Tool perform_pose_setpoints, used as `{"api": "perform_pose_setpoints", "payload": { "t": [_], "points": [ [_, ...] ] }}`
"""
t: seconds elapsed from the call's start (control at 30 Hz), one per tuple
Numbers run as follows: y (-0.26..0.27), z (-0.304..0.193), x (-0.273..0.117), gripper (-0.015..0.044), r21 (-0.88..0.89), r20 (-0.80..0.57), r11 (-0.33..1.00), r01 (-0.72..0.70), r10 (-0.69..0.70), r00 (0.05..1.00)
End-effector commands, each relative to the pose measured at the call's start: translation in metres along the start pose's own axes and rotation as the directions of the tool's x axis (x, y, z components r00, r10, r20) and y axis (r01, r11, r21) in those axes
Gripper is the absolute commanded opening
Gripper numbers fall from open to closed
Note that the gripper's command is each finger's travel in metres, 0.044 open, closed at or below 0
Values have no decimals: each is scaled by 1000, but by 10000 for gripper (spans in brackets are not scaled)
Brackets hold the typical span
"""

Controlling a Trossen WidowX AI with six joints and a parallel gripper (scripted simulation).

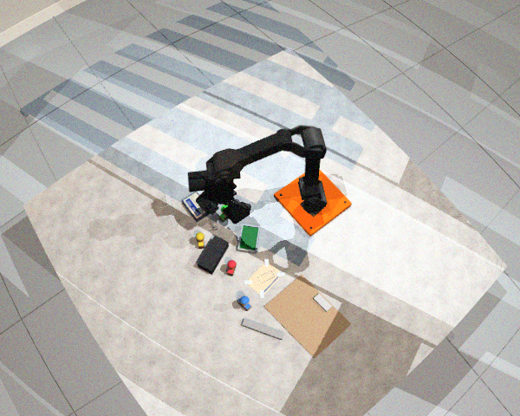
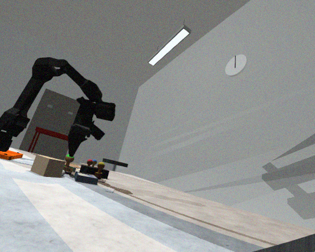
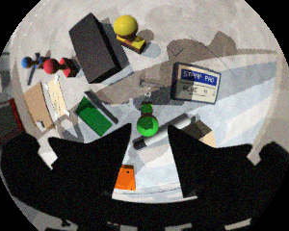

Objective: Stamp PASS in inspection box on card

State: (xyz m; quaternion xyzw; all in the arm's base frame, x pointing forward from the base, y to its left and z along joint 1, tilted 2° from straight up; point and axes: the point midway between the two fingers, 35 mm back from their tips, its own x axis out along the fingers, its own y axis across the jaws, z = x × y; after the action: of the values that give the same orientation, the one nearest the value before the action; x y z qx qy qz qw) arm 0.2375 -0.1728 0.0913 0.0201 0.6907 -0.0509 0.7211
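Observation:
My gripper (image 1: 223,207) (image 2: 71,155) (image 3: 149,127) is open and points down, its fingertips at the height of the green stamp's knob. The green stamp (image 1: 224,212) (image 2: 69,159) (image 3: 147,126) stands upright, its knob between the fingertips in the wrist view, not gripped. The green ink pad (image 1: 250,237) (image 3: 93,115) lies open nearby. A closed case (image 1: 192,205) (image 3: 196,83) is labelled STAMP PAD BLUE. The cream card (image 1: 264,277) (image 3: 57,98) is taped flat; its box is faint, and no print can be made out. No stamp's wording is readable.
Yellow (image 1: 200,237) (image 3: 125,26), red (image 1: 231,264) (image 3: 51,66) and blue (image 1: 244,300) (image 3: 27,62) stamps stand around a black block (image 1: 212,254) (image 3: 91,48). A marker (image 3: 169,131) and a cardboard block (image 2: 46,166) (image 3: 202,133) lie close beside the green stamp. A brown sheet (image 1: 301,313) lies beyond the card.

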Motion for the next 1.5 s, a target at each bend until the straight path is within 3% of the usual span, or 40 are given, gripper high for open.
{"api": "perform_pose_setpoints", "payload": {
  "t": [0.0, 0.77, 0.87, 1.2, 1.3, 1.47],
  "points": [
    [1, 0, 9, 226, 3, -5, 1000, -9, 9, 1000],
    [3, -1, 38, 226, 3, -5, 1000, -9, 9, 1000],
    [2, -1, 35, 147, 0, -4, 1000, -3, 3, 1000],
    [2, -1, 35, 80, 0, -4, 1000, -3, 3, 1000],
    [2, -1, 35, 2, 0, -4, 1000, -3, 3, 1000],
    [2, 0, 32, 0, 0, -4, 1000, -2, 2, 1000]
  ]
}}
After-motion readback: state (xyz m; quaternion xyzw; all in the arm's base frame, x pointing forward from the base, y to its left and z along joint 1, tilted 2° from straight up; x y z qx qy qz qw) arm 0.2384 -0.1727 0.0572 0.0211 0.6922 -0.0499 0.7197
